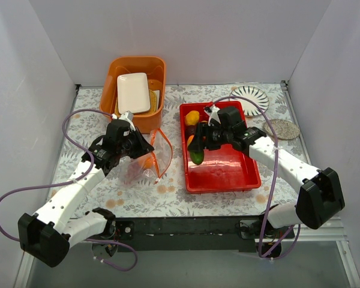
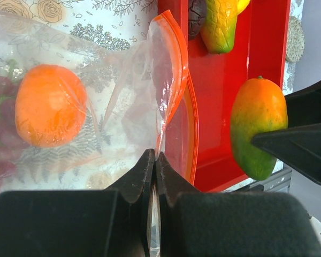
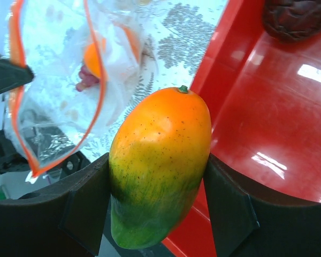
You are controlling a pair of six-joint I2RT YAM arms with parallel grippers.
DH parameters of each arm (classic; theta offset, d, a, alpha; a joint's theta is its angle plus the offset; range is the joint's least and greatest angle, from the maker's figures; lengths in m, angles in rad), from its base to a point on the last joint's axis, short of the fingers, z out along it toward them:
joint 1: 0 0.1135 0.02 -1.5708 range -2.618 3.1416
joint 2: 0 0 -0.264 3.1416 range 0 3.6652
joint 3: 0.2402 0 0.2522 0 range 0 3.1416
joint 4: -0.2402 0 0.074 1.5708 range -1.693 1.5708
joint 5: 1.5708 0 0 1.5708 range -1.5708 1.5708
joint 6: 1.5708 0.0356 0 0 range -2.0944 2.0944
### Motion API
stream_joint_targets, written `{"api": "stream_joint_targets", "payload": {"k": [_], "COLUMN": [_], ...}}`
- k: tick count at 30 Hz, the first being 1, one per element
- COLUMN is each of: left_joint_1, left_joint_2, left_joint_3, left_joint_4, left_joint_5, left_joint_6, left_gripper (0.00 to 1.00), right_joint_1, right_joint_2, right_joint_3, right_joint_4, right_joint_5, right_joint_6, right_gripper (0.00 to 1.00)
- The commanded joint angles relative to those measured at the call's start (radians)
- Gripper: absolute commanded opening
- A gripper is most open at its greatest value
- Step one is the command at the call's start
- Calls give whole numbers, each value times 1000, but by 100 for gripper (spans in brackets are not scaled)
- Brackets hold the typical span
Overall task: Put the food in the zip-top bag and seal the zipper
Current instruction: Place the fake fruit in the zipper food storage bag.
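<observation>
Pinching the zip-top bag's [image 2: 123,96] rim with my left gripper [image 2: 154,158] shut tight, I hold its mouth open beside the red tray [image 2: 216,107]. My right gripper [image 3: 158,198] clamps a mango [image 3: 160,160] near it. Inside are the orange [image 2: 51,105] and grapes [image 2: 0,107]; another mango [image 2: 222,27] and a dark fruit [image 2: 197,16] remain, zipper [image 2: 176,53] unsealed.

bare table [image 1: 176,172] gap lies between zip-top bag [image 1: 145,157] and tray [image 1: 225,171].

A table [image 1: 96,117] covered in a grey floral print. On it: an orange tub [image 1: 116,75] at back left, a clear bag [image 1: 159,153] before it, a red tray [image 1: 228,174] at centre right, a patterned plate [image 1: 256,96] and a speckled round mat [image 1: 282,129] at back right.
</observation>
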Motion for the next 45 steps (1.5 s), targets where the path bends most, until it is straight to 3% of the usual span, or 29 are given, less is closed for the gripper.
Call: {"api": "stream_joint_targets", "payload": {"k": [1,11,23,27,32,38,45], "left_joint_1": [6,6,6,6,6,6,6], "left_joint_2": [-7,4,-2,-18,-36,-33,-28], "left_joint_3": [-2,-7,8,25,22,22,36], "left_joint_4": [-2,5,8,-14,-14,-11,-17], "left_joint_5": [5,44,52,26,8,3,-12], "left_joint_6": [12,13,-13,-9,-19,-25,-20], "left_gripper": [0,0,0,0,0,0,0], "right_joint_1": [29,80,166,200,204,203,204], "right_joint_2": [17,88,257,260,280,265,180], "right_joint_3": [43,84,184,191,196,227,230], "right_joint_4": [91,335,335,254,257,196,134], "right_joint_5": [-81,-227,-224,-138,-152,-96,34], "right_joint_6": [37,166,173,114,112,74,35], "right_gripper": [33,35,36,45,54,86,95]}}
